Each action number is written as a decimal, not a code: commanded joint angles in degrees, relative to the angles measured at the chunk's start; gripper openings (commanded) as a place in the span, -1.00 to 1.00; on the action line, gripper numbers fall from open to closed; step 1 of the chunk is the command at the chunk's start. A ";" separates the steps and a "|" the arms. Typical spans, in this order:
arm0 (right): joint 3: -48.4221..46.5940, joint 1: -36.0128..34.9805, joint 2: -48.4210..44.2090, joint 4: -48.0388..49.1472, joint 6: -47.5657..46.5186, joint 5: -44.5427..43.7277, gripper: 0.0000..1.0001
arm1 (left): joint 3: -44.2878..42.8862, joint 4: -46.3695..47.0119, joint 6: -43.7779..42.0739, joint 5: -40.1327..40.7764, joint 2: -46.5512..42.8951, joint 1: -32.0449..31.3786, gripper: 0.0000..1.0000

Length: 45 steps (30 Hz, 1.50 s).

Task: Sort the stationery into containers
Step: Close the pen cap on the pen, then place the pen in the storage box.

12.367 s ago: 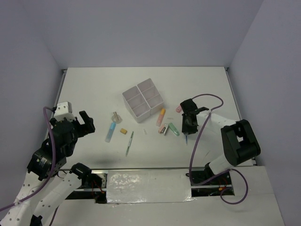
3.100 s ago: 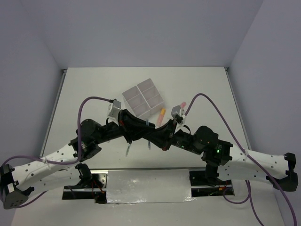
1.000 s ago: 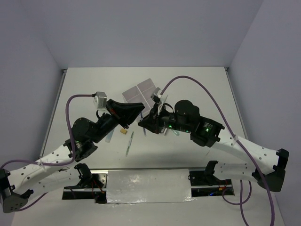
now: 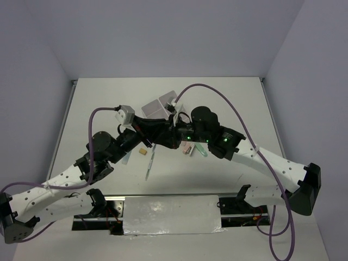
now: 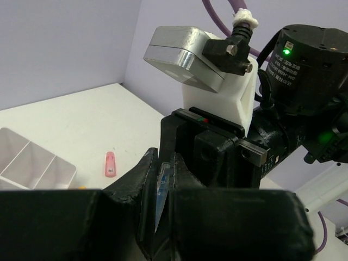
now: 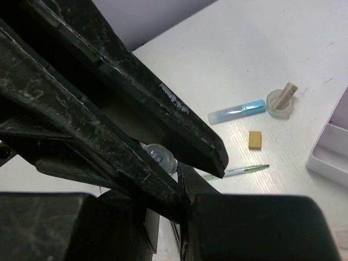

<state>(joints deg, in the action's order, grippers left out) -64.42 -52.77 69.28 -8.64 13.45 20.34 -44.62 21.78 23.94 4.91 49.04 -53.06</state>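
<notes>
My two grippers meet tip to tip above the table, just in front of the white organiser [image 4: 161,105]. A clear blue pen [image 5: 161,187] lies lengthwise between the fingers of my left gripper [image 5: 163,164], which is shut on it. The pen's round clear end [image 6: 161,156] sits at the tips of my right gripper [image 6: 182,187], whose jaws are nearly closed around it. From above, the left gripper [image 4: 156,134] and the right gripper [image 4: 165,142] overlap and hide the pen.
On the table lie a blue highlighter [image 6: 236,111], a tape roll [image 6: 281,102], a tan eraser [image 6: 255,139] and a thin green pen [image 6: 239,171]. A pink piece [image 5: 110,164] lies near the organiser [image 5: 32,163]. Pink and green pieces [image 4: 194,150] sit under the right arm.
Both wrists have shifted: the left gripper swung right and higher, the right gripper pushed left to meet it. The arms cover more of the organiser.
</notes>
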 commanded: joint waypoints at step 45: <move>-16.97 12.43 39.53 27.98 -3.96 -23.41 -0.72 | -9.43 -64.06 8.93 36.05 -16.07 -3.98 0.99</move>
<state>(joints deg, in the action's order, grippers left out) -79.83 -40.51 107.53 15.68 9.52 -3.62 -52.88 -44.03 34.26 41.41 33.15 -56.95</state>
